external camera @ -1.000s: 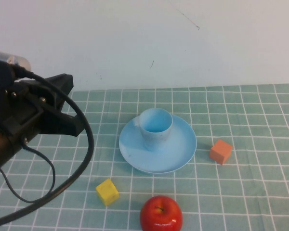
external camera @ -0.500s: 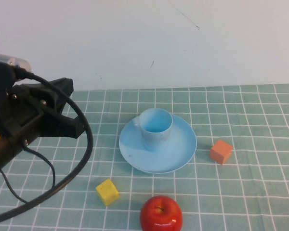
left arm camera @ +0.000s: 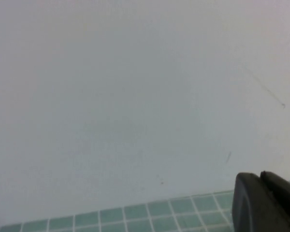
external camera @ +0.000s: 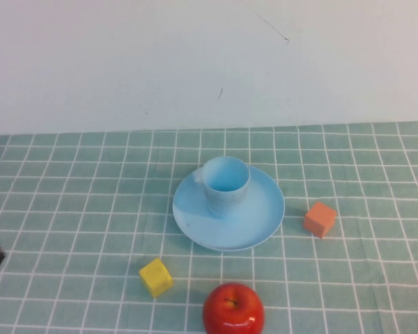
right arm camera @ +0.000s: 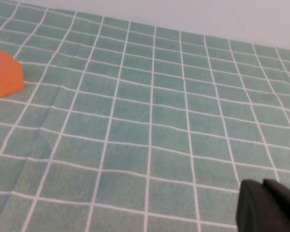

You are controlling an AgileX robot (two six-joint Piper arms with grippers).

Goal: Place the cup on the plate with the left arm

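Left gripper (left arm camera: 266, 203) faces wall — right gripper (right arm camera: 268, 208) over cloth.

High view: we looked down from a raised spot at the checked cloth (external camera: 376, 278) and wall (external camera: 195, 62). Left wrist view: we faced the wall, cloth edge low, left gripper (left arm camera: 266, 203) intruding. Right wrist view: close over the cloth, right gripper (right arm camera: 268, 208) intruding, sharing 1 orange block (right arm camera: 5, 75) with the high view.

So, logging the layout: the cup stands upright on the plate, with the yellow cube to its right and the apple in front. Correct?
Not quite. In the high view the cup is upright on the plate and the apple is in front, but the cube on the right is the orange cube; the yellow cube sits front-left.
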